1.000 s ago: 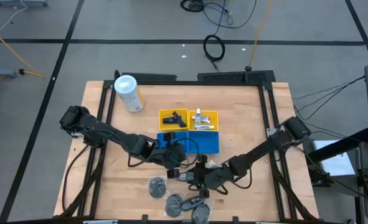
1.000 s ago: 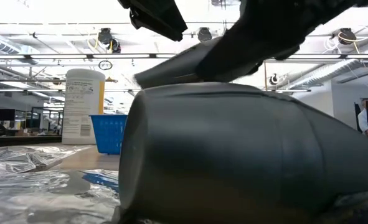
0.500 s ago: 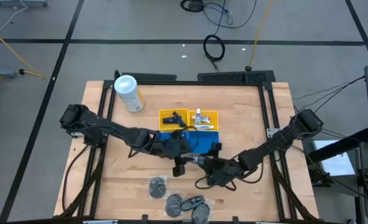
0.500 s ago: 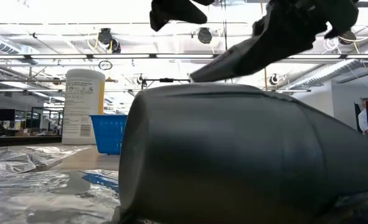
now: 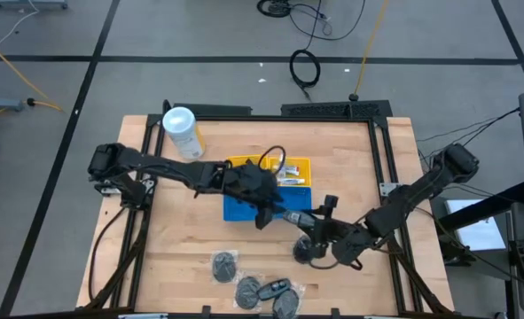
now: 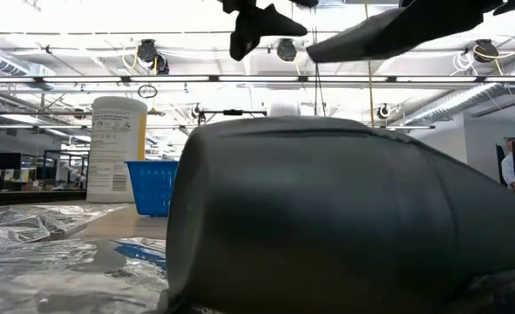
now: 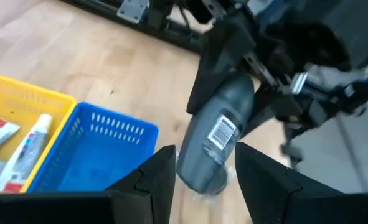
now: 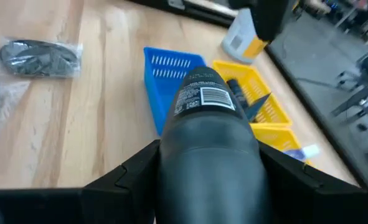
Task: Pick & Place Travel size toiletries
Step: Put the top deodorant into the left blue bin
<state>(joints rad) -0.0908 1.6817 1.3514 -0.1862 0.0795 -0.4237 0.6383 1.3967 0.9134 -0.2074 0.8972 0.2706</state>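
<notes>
The right wrist view shows the right gripper with jaws grasping a dark grey barcoded tube, centre frame. Left gripper jaws released. Four grey clear-wrapped round pieces lie lower centre on the counter.

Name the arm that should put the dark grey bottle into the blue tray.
Left. The right gripper is clamped on the dark grey bottle, and the blue tray lies just ahead of it. The left gripper is open and empty, near that tray.
</notes>
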